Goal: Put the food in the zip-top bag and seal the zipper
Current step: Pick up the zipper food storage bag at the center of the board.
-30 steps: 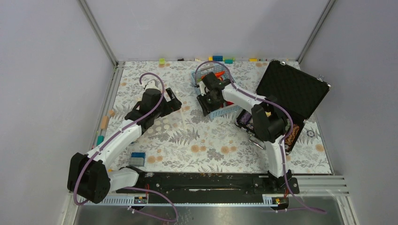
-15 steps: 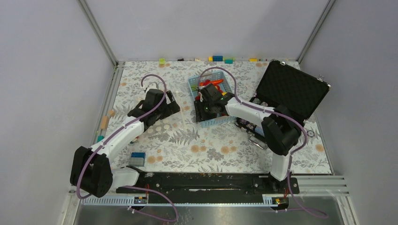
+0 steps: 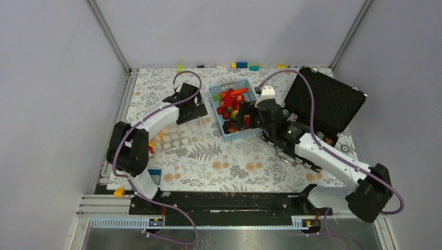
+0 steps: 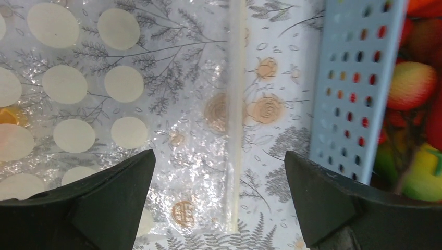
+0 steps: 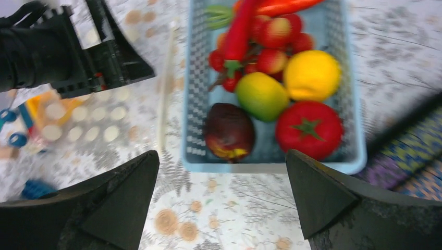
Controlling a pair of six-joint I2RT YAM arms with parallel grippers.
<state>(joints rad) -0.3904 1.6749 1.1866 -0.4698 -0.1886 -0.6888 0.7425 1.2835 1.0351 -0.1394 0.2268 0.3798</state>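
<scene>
Right gripper: jaws apart, empty, just short of blue basket. Food fills it. Left gripper: jaws apart over zip-top bag, lying flat at basket's 9. Zipper runs 12–6.

text: none legible | labels: none | brands: none | numbers: none
</scene>
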